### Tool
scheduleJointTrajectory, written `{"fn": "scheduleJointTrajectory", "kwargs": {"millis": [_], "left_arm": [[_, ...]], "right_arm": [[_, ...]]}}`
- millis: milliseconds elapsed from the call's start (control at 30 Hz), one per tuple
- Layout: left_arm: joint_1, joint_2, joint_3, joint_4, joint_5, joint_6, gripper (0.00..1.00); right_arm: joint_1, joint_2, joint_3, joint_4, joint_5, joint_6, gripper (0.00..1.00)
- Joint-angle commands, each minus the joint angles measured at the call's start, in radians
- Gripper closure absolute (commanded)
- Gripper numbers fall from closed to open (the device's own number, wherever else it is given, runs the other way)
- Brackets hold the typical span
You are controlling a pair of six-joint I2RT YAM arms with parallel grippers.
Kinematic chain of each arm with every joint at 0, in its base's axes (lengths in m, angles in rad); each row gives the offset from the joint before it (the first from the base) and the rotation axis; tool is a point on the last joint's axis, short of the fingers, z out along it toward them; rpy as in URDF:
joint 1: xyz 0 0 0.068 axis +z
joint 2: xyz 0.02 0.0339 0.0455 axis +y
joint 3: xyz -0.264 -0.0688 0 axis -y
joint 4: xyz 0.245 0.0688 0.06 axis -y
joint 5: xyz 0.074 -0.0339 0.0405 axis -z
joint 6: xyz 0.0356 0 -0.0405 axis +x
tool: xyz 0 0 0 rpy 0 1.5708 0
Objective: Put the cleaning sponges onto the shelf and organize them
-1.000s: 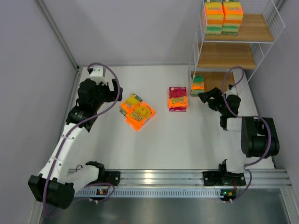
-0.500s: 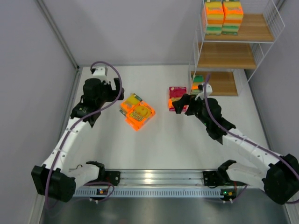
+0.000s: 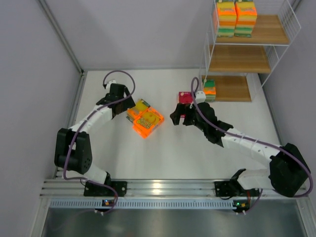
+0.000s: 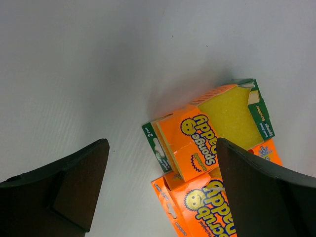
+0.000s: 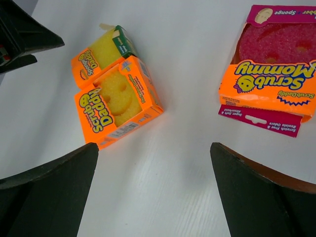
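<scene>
- A white table between grey walls carries the shelf at its far right corner.
- Stacked sponge packs stand on the left part of the top board; a single pack sits on the bottom one.
- Two orange packs lie touching on the table, with a pink-topped pack apart from them.
- The left gripper is spread wide over the orange packs, grasping nothing.
- The right gripper is spread wide between the orange and pink packs, empty.

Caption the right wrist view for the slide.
Open right fingers above the table, between two orange Scrub Daddy packs and the magenta Scrub Mommy pack.
</scene>
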Motion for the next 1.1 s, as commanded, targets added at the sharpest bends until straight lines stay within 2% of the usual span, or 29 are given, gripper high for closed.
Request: {"fn": "scheduleJointTrajectory", "kwargs": {"millis": [0, 100, 267, 433, 667, 867, 1067], "left_arm": [[0.01, 0.024, 0.033, 0.026, -0.032, -0.168, 0.04], [0.01, 0.067, 0.04, 0.029, -0.015, -0.252, 0.04], [0.005, 0.13, 0.066, 0.029, 0.036, -0.305, 0.05], [-0.001, 0.165, 0.085, 0.03, 0.034, -0.326, 0.05], [-0.022, 0.225, 0.122, 0.03, 0.051, -0.337, 0.13], [-0.033, 0.214, 0.103, 0.03, 0.019, -0.341, 0.13], [-0.033, 0.24, 0.109, 0.032, 0.03, -0.338, 0.2]], "right_arm": [[0.01, -0.062, -0.038, 0.007, 0.037, 0.012, 0.01], [0.011, -0.091, -0.072, 0.002, 0.059, 0.012, 0.01], [0.01, -0.121, -0.095, -0.015, 0.093, 0.004, 0.01], [0.004, -0.122, -0.092, -0.026, 0.096, -0.011, 0.01], [0.001, -0.144, -0.097, -0.039, 0.125, -0.017, 0.0], [-0.009, -0.177, -0.112, -0.059, 0.159, -0.022, 0.01], [-0.013, -0.185, -0.112, -0.066, 0.166, -0.016, 0.01]]}}
